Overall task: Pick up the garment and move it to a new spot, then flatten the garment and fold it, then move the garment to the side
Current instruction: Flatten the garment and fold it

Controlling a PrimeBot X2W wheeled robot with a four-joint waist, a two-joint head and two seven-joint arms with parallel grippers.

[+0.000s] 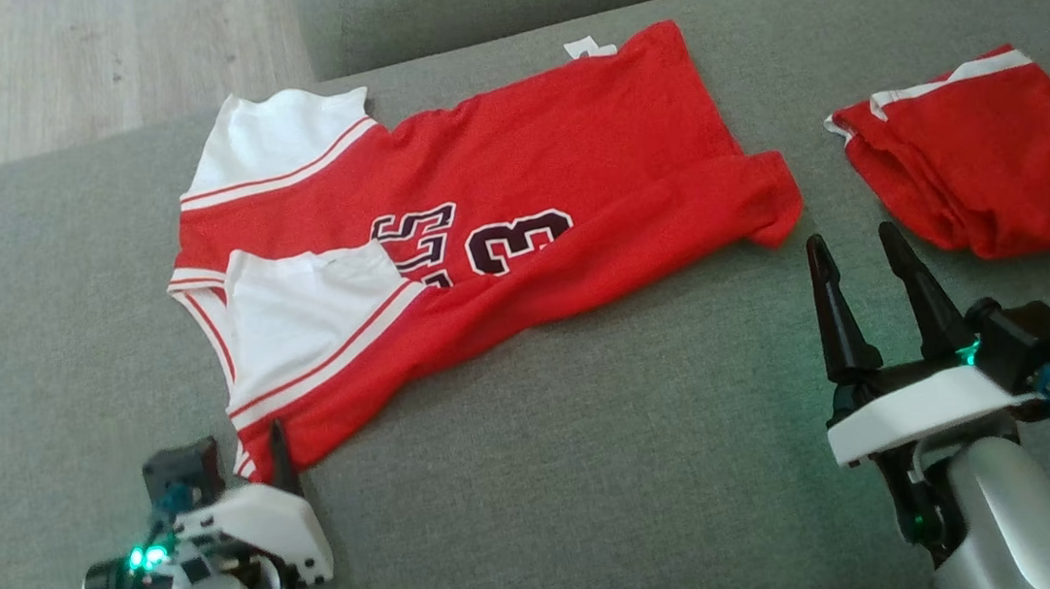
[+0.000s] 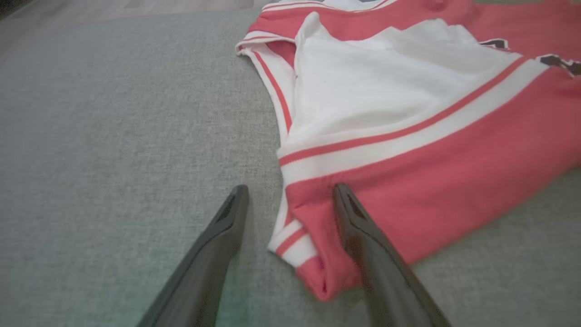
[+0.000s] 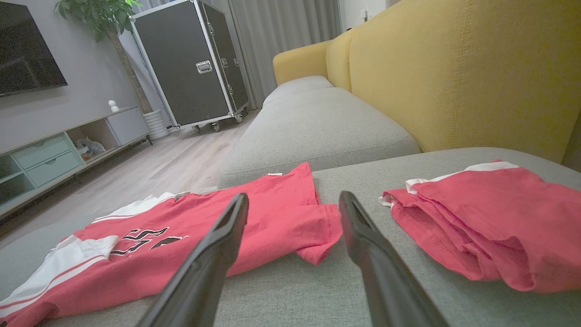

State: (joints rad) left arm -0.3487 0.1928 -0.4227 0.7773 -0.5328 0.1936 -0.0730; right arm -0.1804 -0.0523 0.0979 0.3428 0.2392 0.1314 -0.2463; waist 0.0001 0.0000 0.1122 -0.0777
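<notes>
On the grey cushion (image 1: pixel 555 486), the limp, light jersey (image 1: pixel 570 163) likely lifts best by its near corner; left gripper (image 2: pixel 290 193) and right gripper (image 1: pixel 856 240) gape empty.

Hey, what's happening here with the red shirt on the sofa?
A two-armed robot is working on folding a red jersey spread on the grey sofa. Its left tool is open at the jersey's near corner by the white sleeve, one finger over the cloth, nothing gripped yet. Its right tool is open too, poised beside the hem corner. A second red garment lies folded on the right.
</notes>
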